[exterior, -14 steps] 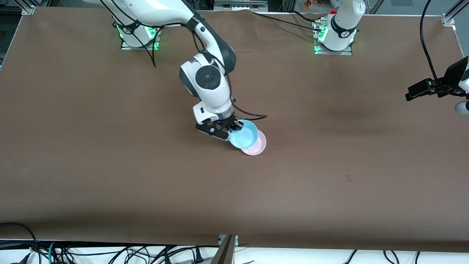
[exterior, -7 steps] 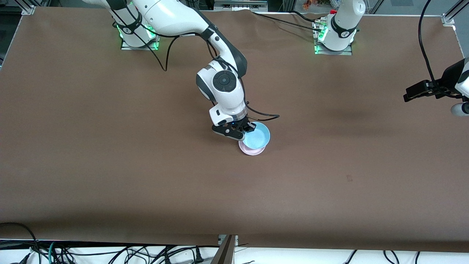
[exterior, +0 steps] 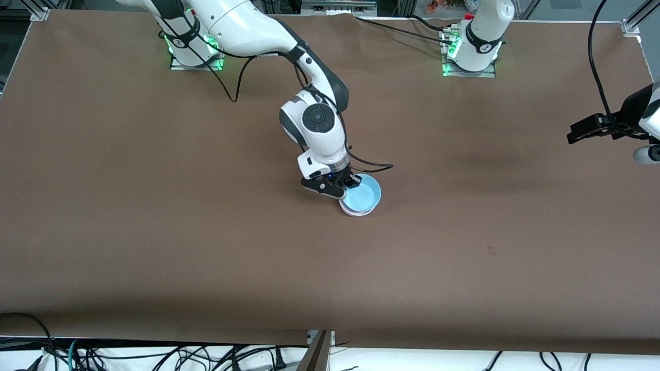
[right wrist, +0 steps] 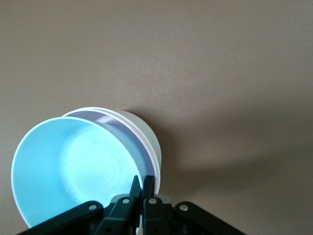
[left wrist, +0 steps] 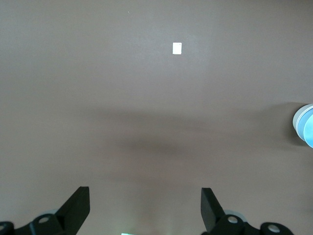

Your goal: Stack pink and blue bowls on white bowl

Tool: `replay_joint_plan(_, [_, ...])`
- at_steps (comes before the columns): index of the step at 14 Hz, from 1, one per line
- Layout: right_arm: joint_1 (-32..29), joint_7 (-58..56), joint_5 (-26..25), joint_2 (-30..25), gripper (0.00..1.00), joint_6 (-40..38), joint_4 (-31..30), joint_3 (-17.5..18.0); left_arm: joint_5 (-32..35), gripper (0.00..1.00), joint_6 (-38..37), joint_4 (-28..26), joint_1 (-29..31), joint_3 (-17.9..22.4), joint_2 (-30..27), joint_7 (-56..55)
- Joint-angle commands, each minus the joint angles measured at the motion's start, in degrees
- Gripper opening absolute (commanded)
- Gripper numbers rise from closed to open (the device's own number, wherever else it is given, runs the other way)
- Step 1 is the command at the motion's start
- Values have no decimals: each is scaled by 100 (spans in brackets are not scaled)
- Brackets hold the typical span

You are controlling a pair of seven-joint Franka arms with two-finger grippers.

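**Right gripper clamped on blue bowl rim**

Right gripper pinched shut on the rim of the blue bowl, held low over the pink bowl and white bowl, nested just below the fingers at mid-table. Left gripper waiting with fingers apart, high over bare brown table at its own arm's end, well apart from the bowls.

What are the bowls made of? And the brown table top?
The blue bowl looks like thin, smooth plastic: light glows through its wall and the inside shines softly. The white bowl under it looks the same, plain and slightly glossy. The table seems covered in matte brown paper or cloth; it shows no shine.
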Motion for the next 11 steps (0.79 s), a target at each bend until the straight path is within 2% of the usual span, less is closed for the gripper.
replay_joint_plan(1, [69,113,-90,137,0,37,186,-69,41,100,-9,42,27,-7,7,134])
replay_joint_plan(2, [61,95,-90,146,0,37,186,-78,41,100,-9,42,27,-7,15,134])
replay_joint_plan(3, [26,52,-90,146,8,37,186,-78,41,100,-9,42,27,-7,15,125])
replay_joint_plan(7, [-18,-37,-81,93,52,28,195,-148,41,100,-9,42,27,-7,15,134])
replay_joint_plan(8, [-36,-37,-81,58,58,2,195,-166,41,100,-9,42,27,-7,15,134])
replay_joint_plan(11, [-228,-159,-63,-240,60,-418,256,-219,41,100,-9,42,27,-7,15,125])
